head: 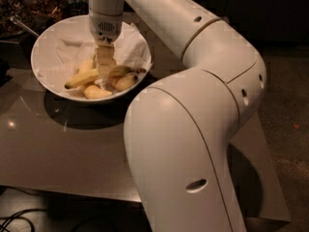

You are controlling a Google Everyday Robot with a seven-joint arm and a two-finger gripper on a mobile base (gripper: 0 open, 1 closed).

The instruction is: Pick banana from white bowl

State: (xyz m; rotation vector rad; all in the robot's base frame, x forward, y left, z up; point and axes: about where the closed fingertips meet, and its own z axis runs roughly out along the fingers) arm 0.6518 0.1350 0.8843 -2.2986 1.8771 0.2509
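Note:
The white bowl [46,45], wide and lined with crumpled white paper, sits on the table at the upper left. Several yellow bananas lie in it. The longest, slender banana [82,78] lies across the pile, its dark tip to the left. My gripper [104,71] reaches straight down into the bowl from above, its pale fingers [104,61] at the middle of that banana, among the fruit. Shorter stubby bananas [96,92] lie beside and under it.
The bowl stands on a glossy grey-brown table [72,149]. My large white arm [193,129] fills the right half of the view. Dark clutter [29,8] sits behind the bowl at the upper left. Cables [14,221] lie on the floor below.

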